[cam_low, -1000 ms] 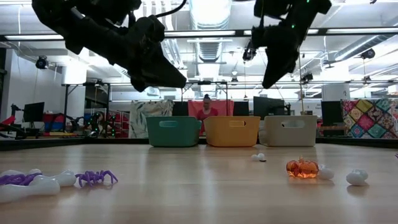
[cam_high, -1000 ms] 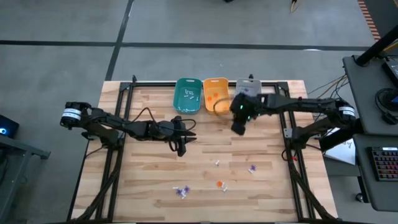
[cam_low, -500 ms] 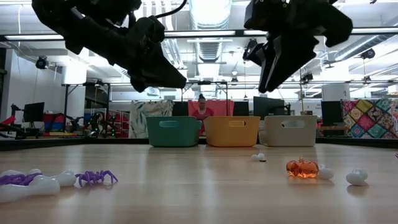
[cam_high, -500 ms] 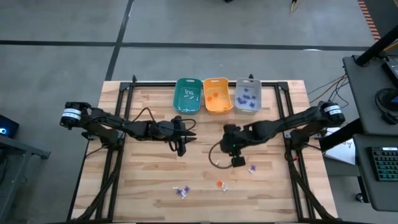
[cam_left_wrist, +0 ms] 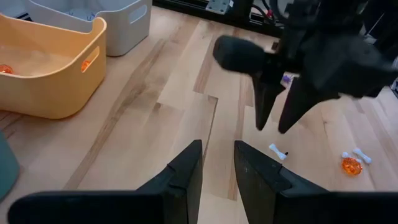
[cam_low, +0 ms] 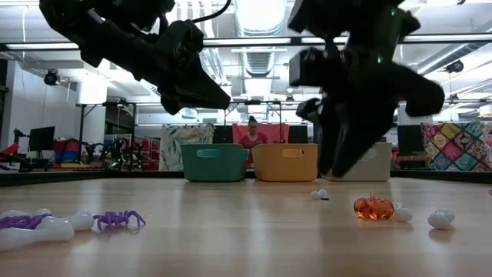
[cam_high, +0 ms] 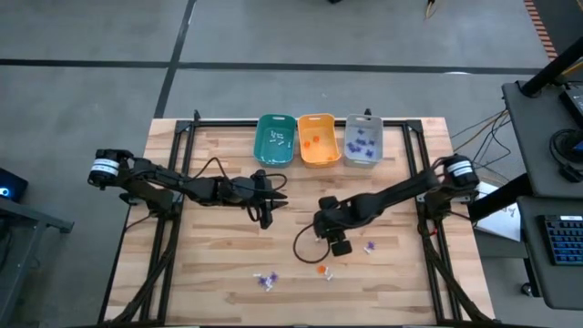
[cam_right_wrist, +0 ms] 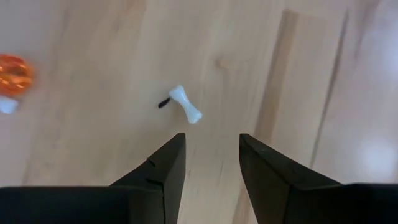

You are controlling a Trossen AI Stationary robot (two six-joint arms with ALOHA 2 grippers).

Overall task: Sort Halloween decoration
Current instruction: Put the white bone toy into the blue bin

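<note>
I hover the right gripper [cam_right_wrist: 208, 149], fingers parted and empty, over the small white plastic bone [cam_right_wrist: 186, 104] at centre frame, lined up for a straddling pinch. The left gripper [cam_left_wrist: 217, 163] waits mid-table, slightly parted, holding nothing.

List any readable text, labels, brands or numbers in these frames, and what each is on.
None can be read.
Teal bin, orange bin, grey bin: no label or marking visible.
Trinkets, such as the white bone and the orange pumpkin: no text.
Right gripper and left gripper: no marking visible.
Room behind the table in the low view: any signs there are too small to read.
</note>
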